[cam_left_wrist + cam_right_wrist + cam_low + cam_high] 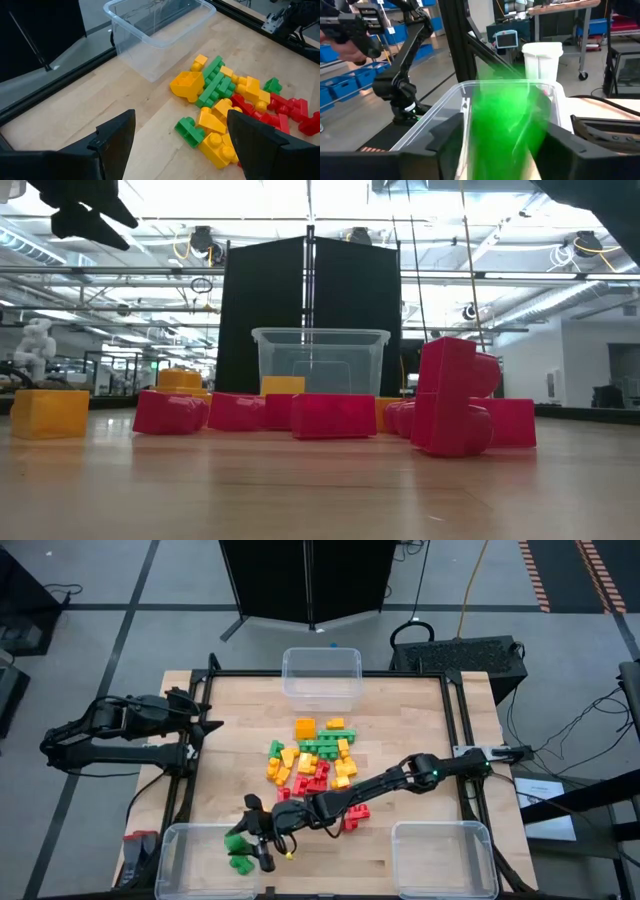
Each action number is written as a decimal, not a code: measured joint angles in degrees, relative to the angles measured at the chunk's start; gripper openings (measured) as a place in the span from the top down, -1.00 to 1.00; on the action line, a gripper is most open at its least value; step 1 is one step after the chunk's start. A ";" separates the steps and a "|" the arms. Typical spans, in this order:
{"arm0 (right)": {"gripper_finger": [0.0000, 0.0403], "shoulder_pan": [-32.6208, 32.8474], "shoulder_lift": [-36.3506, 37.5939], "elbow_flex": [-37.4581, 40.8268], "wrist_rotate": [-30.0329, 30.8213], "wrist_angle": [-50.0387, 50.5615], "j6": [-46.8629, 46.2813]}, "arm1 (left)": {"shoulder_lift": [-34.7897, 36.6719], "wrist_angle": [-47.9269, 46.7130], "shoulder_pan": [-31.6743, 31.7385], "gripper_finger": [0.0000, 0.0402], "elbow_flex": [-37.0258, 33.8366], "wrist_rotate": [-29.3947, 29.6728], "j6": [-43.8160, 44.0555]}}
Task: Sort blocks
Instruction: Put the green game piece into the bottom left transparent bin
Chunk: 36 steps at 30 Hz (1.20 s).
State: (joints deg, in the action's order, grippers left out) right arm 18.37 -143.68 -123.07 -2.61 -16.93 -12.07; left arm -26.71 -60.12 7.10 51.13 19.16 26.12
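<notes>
Right end effector (pixel 252 840) over near-left bin (pixel 172 840), jaws part-open around green block (pixel 507 130), apparently releasing it to sort; left end effector (pixel 180 145) wide, idle.

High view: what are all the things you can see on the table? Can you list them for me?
table: one, light wood, middle of the picture
far bin: one, clear, middle of the top edge
left bin: one, clear, bottom left corner
right bin: one, clear, bottom right corner
blocks: many, green, red and yellow-orange, heaped mid-table
green blocks: a few, green, in the left bin
left gripper: one, dark, open, table's left edge
right gripper: one, dark, over the left bin
</notes>
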 joint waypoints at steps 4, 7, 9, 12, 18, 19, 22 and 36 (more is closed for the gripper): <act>-0.05 0.16 0.00 0.00 -0.12 0.07 -0.77 | -0.01 0.00 -0.01 -0.43 0.00 0.00 -0.01; -0.01 0.22 0.58 0.00 -0.22 0.35 -0.50 | -0.01 0.00 0.01 -0.43 0.00 0.00 -0.01; 0.01 0.18 1.89 0.00 -0.20 0.55 0.55 | 0.01 0.00 0.01 -0.43 0.00 0.00 0.00; 0.03 -0.19 5.36 0.00 -0.04 1.62 2.10 | 0.01 0.00 0.01 -0.43 0.00 0.00 0.01; 0.03 -1.59 15.04 -0.05 4.20 18.76 7.56 | 0.01 0.00 0.01 -0.43 0.00 0.00 0.01; 0.03 -1.81 16.79 -0.06 5.26 23.46 8.56 | -0.01 -0.01 0.01 -0.43 0.00 0.00 0.01; 0.03 -2.22 22.35 -0.07 7.82 38.75 9.59 | 0.01 0.00 0.01 -0.43 0.00 0.00 0.01; 0.02 -2.52 30.00 -0.01 14.66 97.57 -8.83 | 0.01 0.00 0.01 -0.43 0.00 0.04 -1.05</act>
State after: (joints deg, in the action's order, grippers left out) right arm 15.85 -113.68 -123.08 12.05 80.64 -20.90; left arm -26.70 -60.12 7.11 51.13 19.20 25.07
